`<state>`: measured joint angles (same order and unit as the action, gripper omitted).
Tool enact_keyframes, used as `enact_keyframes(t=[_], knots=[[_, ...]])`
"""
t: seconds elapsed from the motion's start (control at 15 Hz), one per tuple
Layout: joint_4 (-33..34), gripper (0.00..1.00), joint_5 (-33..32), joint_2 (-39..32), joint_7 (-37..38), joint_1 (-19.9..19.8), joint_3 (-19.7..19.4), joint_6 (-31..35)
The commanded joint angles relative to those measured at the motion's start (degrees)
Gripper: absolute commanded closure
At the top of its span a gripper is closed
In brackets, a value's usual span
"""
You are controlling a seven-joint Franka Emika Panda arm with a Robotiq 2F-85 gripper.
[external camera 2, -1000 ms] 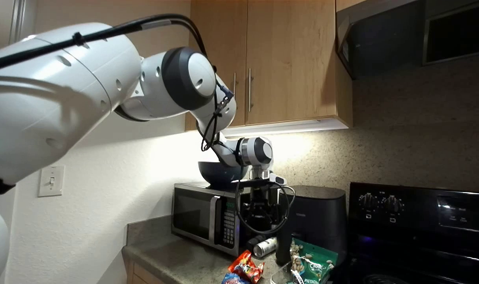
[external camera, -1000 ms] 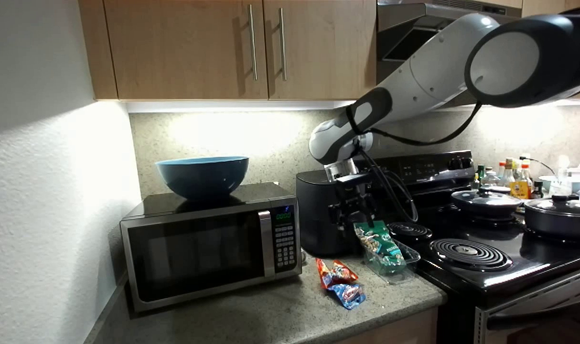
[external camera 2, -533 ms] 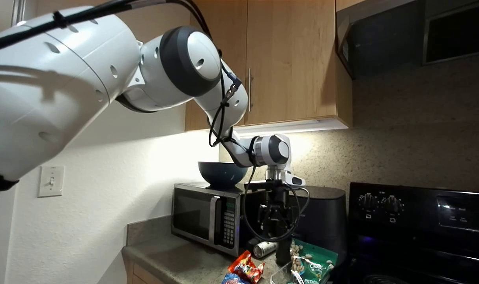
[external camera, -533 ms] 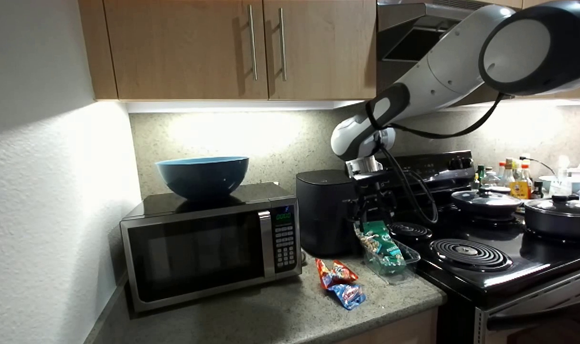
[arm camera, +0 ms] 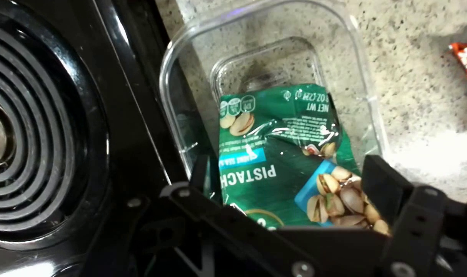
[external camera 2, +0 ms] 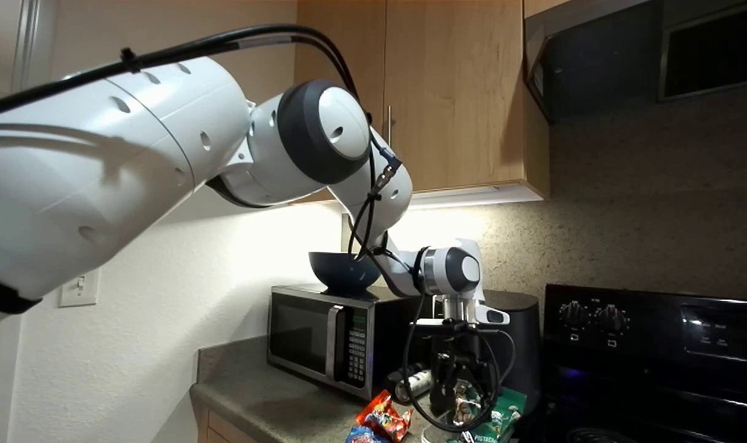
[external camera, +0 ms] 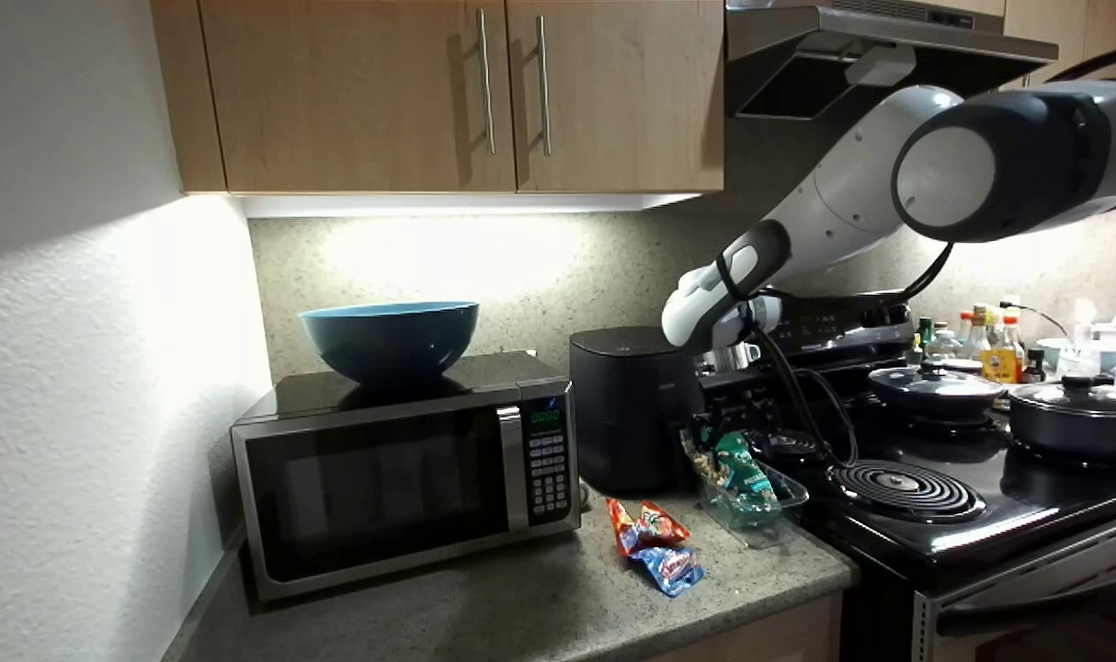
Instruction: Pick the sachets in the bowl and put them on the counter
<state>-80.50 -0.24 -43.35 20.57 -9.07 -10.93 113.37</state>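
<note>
from where i stand, the white robot arm [external camera: 857, 188] reaches in from the upper right of the frame in an exterior view, bent low over the speckled counter [external camera: 512, 607] beside the black coil stove [external camera: 1008, 487]. its black gripper [arm camera: 293, 181] has its jaws spread wide, one finger to each side of a green pistachio bag [arm camera: 287, 154], straddling it without gripping; low in the wrist view things are dark and a bit blurred, so i can't say whether either finger touches the bag. the bag lies tilted in a clear plastic tray [arm camera: 341, 65], its back end higher. just left of the tray, right of lower center in that exterior view, a red packet [external camera: 650, 526] lies on the counter with a blue packet [external camera: 673, 570] up against it, nearer the front edge. over on the left, a microwave [external camera: 374, 487] carries a large blue bowl [external camera: 388, 345], and a dark rounded appliance [external camera: 627, 414] stands between microwave and stove. in an exterior view, a can [external camera 2: 415, 386] lies on its side by the microwave.
</note>
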Motion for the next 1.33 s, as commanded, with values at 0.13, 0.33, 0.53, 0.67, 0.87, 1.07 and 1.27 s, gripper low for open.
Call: enact_keyframes(t=[0.13,0.33,0.53,0.67,0.87,1.07,1.27], knots=[[8.36,0.32,1.44,-7.32,-0.97,-1.56,0.63,-1.86],[11.87,0.54,1.51,-9.79,-1.46,-1.86,0.87,-3.07],[14.23,0.71,1.51,-10.95,-1.67,-1.95,1.11,-4.86],[15.32,0.84,1.52,-11.53,-1.75,-2.02,1.24,-5.59],[16.61,0.98,1.59,-12.20,-1.94,-2.33,1.37,-6.73],[16.08,0.98,1.92,-11.16,-2.39,-2.52,1.95,-7.23],[10.39,0.97,1.30,-5.73,-2.15,-1.30,1.86,-5.13]])
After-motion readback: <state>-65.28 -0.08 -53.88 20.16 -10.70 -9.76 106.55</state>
